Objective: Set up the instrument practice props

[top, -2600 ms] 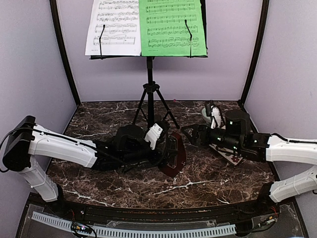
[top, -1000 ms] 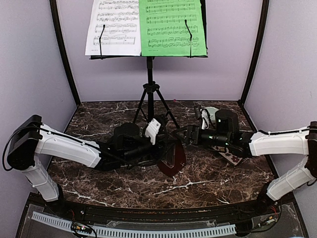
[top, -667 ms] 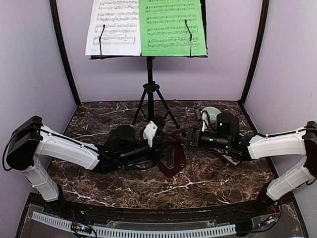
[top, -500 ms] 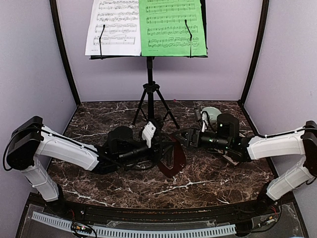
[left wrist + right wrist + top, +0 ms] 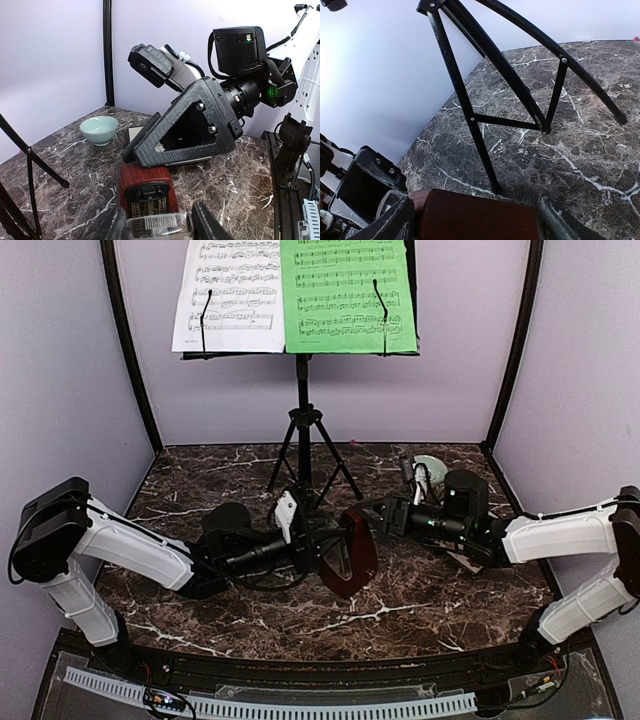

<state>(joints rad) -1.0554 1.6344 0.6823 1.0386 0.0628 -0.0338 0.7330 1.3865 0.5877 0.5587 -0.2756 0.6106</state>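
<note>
The black music stand (image 5: 302, 390) stands at the back centre on tripod legs (image 5: 470, 120). It holds a white music sheet (image 5: 228, 295) and a green music sheet (image 5: 347, 295). The reddish-brown metronome (image 5: 352, 552) stands upright just in front of the tripod. My left gripper (image 5: 322, 545) is shut on the clear cover at its upper end. My right gripper (image 5: 372, 515) comes from the right. Its fingers (image 5: 200, 125) sit on both sides of the metronome's upper end (image 5: 475, 215) and touch it.
A small pale-green bowl (image 5: 430, 465) sits at the back right and also shows in the left wrist view (image 5: 100, 129). The floral plate (image 5: 470, 558) lies under my right forearm. The tripod's foot (image 5: 495, 189) is right behind the metronome.
My right gripper has moved left onto the metronome's upper end. My left arm has turned, and the metronome still stands upright.
</note>
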